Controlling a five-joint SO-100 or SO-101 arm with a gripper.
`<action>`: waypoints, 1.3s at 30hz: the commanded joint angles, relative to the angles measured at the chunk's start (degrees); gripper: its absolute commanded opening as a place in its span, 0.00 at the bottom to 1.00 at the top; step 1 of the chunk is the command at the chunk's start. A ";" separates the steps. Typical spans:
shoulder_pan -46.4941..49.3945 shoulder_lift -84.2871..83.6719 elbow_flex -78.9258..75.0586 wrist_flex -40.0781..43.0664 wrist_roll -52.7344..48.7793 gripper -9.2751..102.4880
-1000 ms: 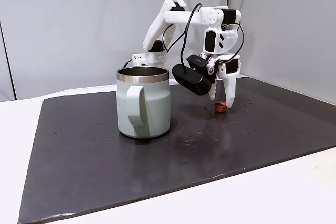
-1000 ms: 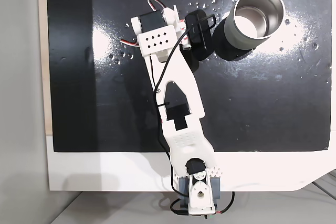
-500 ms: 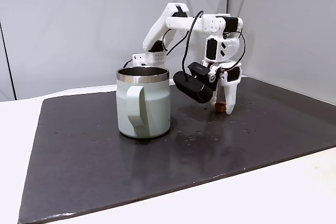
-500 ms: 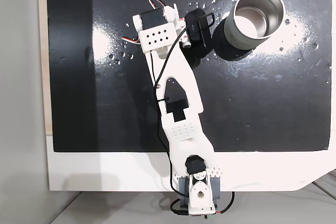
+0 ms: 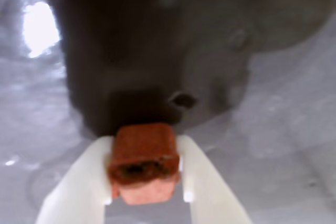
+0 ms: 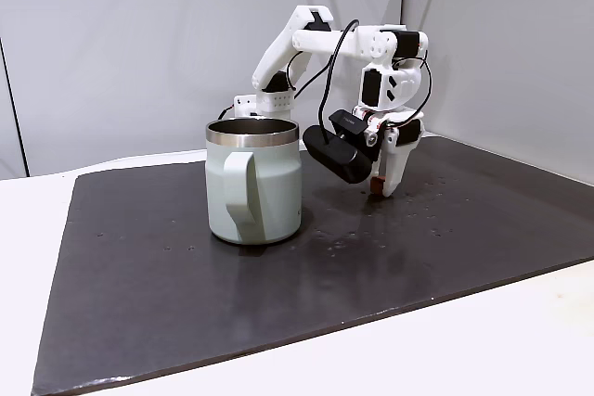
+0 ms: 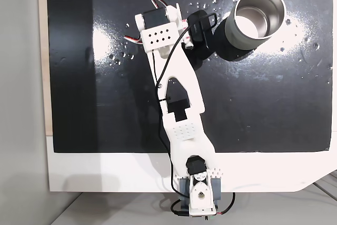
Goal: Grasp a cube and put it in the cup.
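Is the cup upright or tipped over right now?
Upright. The cup stands on its base on the dark mat, steel rim level and on top; from above its open mouth faces up.

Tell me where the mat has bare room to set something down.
Free: the wide stretch of mat in front of the cup toward the white table edge, and its strip left of the cup. Crowded: between cup and gripper, which holds the cube.

White plastic five-joint arm (image 7: 178, 85): printed shells, perforated plate near wrist, cut-out window mid-link. Black servo blocks at joints. Thin black cable looped along links. Black camera pod (image 6: 339, 148) was clipped beside white two-finger pincer (image 6: 379, 188); tapered fingers (image 5: 71, 188).
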 commanded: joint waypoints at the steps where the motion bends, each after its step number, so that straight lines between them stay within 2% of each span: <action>1: 0.09 6.33 -6.42 3.96 0.88 0.08; 4: 0.00 9.05 -11.69 8.00 2.02 0.08; 16: 6.77 33.66 -4.48 8.53 2.11 0.08; 22: 12.30 35.86 -4.04 9.23 1.14 0.08; 28: 22.15 35.33 -3.96 9.40 -1.58 0.08; 34: 31.11 32.17 -5.36 9.49 -6.94 0.08; 39: 34.80 26.54 -10.37 9.49 -10.28 0.08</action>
